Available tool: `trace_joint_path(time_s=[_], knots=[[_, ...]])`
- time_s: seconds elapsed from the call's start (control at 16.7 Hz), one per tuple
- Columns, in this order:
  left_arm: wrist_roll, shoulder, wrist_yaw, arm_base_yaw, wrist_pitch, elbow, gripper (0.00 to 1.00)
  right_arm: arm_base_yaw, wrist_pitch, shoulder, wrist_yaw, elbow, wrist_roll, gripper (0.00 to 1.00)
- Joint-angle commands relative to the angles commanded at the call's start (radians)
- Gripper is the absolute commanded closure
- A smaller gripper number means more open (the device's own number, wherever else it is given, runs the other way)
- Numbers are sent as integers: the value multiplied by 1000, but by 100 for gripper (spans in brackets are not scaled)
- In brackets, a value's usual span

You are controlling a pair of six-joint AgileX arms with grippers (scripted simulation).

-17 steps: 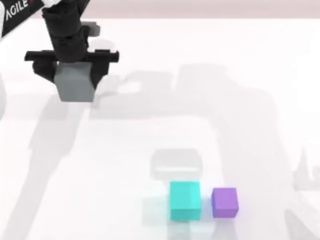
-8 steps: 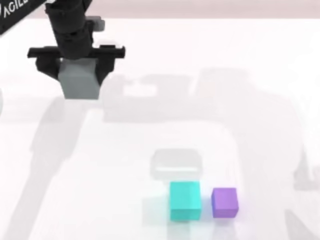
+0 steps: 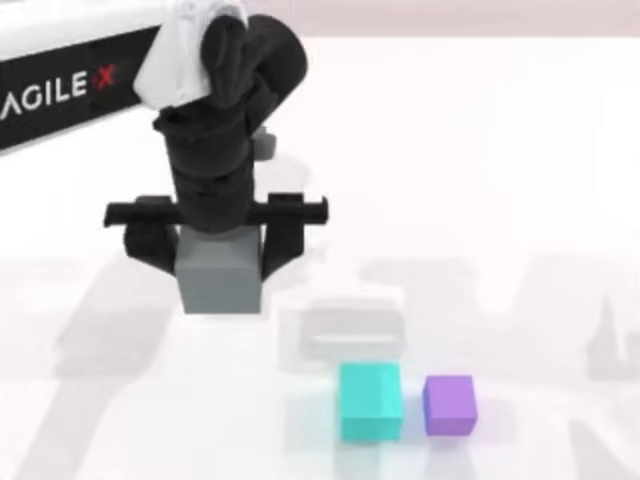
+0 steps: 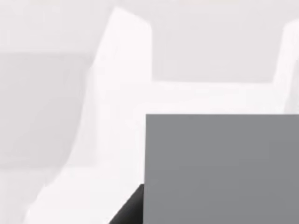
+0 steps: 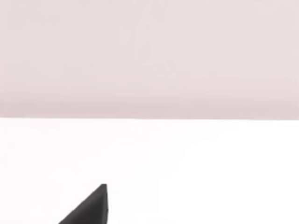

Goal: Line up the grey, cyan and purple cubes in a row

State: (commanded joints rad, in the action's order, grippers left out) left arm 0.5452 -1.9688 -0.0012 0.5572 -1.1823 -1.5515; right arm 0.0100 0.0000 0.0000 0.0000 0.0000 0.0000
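My left gripper (image 3: 218, 262) is shut on the grey cube (image 3: 218, 278), holding it above the table to the left of and behind the other two cubes. In the left wrist view the grey cube (image 4: 222, 168) fills the space between the jaws, with one dark finger (image 4: 128, 211) at its side. The cyan cube (image 3: 370, 402) rests near the front edge. The smaller purple cube (image 3: 449, 405) sits just to its right, a narrow gap between them. Only a dark corner of my right gripper (image 5: 91, 209) shows in the right wrist view; that arm is outside the top view.
The white table (image 3: 520, 180) carries soft grey shadows, one patch (image 3: 352, 328) just behind the cyan cube. A pale pink wall (image 5: 149, 56) runs along the table's far edge.
My left arm has carried the grey cube to the right and toward the front, closer to the cyan cube. The cyan and purple cubes have not moved.
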Motion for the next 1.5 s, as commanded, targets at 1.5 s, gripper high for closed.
trace_joint_path(time_s=[1.5], knots=[[185, 141, -3, 170, 362, 470, 100, 0, 0, 0, 0, 0, 0, 0]])
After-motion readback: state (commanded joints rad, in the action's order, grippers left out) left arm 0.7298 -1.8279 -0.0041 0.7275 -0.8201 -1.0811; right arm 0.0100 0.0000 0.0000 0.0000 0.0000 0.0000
